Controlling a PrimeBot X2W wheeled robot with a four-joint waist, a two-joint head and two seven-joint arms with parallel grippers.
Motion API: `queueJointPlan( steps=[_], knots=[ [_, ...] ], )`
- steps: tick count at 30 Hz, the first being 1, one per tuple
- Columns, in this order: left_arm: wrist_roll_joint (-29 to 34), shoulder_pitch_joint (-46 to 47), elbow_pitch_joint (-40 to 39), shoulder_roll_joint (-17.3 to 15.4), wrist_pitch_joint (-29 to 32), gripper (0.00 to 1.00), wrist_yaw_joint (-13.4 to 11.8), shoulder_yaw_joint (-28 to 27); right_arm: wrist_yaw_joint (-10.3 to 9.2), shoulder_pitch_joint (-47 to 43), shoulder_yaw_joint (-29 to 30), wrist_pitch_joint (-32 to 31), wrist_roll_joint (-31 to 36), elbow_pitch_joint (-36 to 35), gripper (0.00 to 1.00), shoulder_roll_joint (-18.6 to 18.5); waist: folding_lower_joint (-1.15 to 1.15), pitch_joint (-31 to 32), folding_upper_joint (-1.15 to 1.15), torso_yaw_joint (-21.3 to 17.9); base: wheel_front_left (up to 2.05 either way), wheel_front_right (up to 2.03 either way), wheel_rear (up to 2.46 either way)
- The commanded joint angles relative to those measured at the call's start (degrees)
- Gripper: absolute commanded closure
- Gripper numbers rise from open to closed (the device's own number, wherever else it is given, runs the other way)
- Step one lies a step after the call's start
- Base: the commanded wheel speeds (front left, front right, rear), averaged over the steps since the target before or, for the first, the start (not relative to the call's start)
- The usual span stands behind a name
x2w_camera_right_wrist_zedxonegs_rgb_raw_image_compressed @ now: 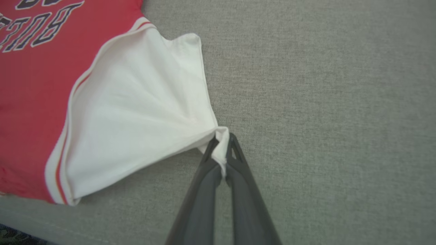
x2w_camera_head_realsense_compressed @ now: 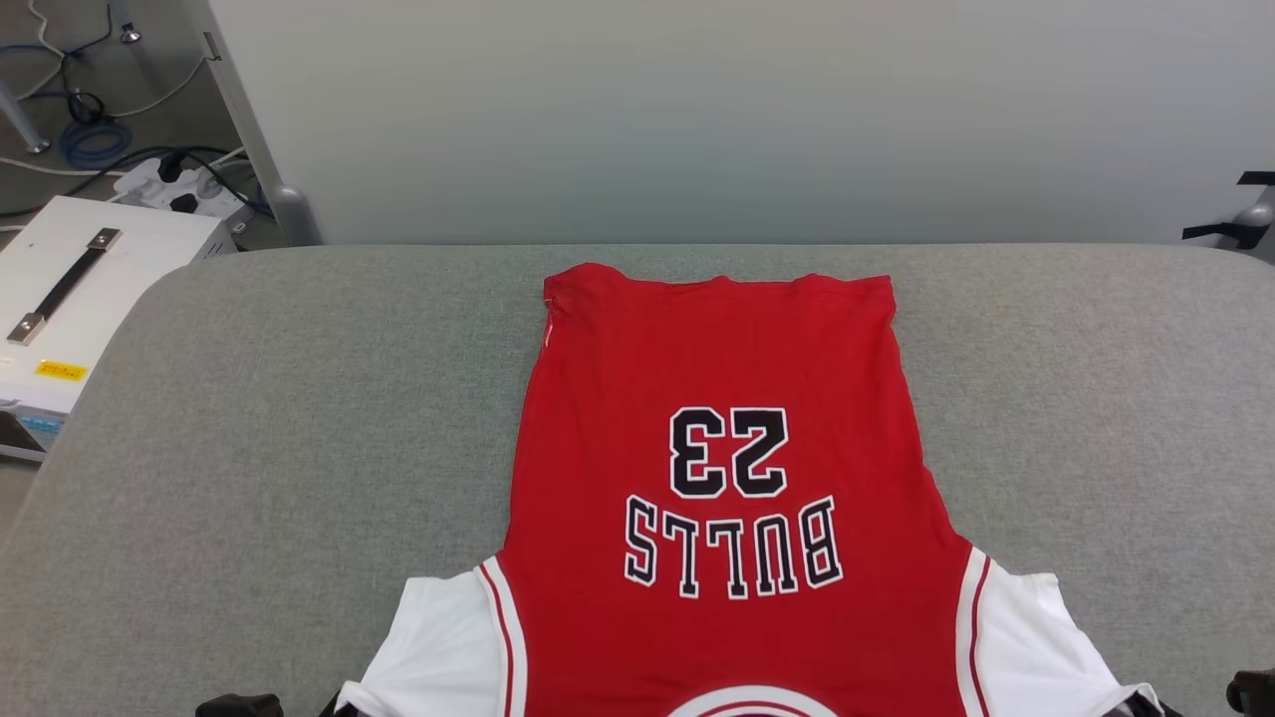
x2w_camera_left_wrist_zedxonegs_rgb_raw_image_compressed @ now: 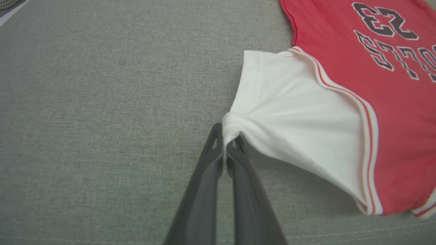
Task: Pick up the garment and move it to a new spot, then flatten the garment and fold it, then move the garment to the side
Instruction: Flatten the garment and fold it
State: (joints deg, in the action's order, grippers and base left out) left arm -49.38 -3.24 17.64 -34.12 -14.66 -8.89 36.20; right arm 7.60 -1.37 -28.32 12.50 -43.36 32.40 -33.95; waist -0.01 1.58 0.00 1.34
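Red jersey T-shirt (x2w_camera_head_realsense_compressed: 717, 349) with white short sleeves and red-and-white striped trim. "BULLS" and "23" in black letters with white edges, upside down in the head view. Spread flat in the middle of the grey cloth-covered table (x2w_camera_head_realsense_compressed: 299, 398), long way pointing away from the robot, collar near, hem far. Left tool (x2w_camera_left_wrist_zedxonegs_rgb_raw_image_compressed: 228, 134) pinched tight on one white sleeve tip; right tool (x2w_camera_right_wrist_zedxonegs_rgb_raw_image_compressed: 223, 139) pinched tight on the other.

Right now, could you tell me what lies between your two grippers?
The garment spans it: the left gripper pinches one white sleeve, the right gripper the other, per the wrist views.
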Motion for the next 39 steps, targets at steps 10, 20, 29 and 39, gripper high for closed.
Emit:
queueJointPlan(
  steps=[10,20,29,39],
  knots=[
    [2.9,1.8,-2.3,1.8,-0.3,1.00,-0.5,-1.6,-0.11,2.0,15.5,-3.1,5.0,-7.9,0.00,-1.0,0.01,-2.0,0.00,0.8,0.00,0.00,0.00],
    [9.6,5.9,-6.1,5.2,-0.3,1.00,-0.9,-5.0,-0.11,14.7,27.7,-16.1,7.1,-24.4,0.00,-1.6,0.01,-9.7,0.00,5.7,0.00,0.00,0.00],
    [15.6,11.5,-7.8,11.2,-0.3,1.00,0.8,-7.8,-0.11,34.5,23.9,-37.7,5.6,-25.8,0.00,-4.5,0.01,-20.2,0.00,12.0,0.00,0.00,0.00],
    [21.8,17.0,-7.8,19.1,-0.3,1.00,4.9,-10.6,-0.11,53.1,18.0,-62.3,5.4,-16.4,0.00,-6.5,0.01,-30.7,0.00,17.9,0.00,0.00,0.00]
  ],
)
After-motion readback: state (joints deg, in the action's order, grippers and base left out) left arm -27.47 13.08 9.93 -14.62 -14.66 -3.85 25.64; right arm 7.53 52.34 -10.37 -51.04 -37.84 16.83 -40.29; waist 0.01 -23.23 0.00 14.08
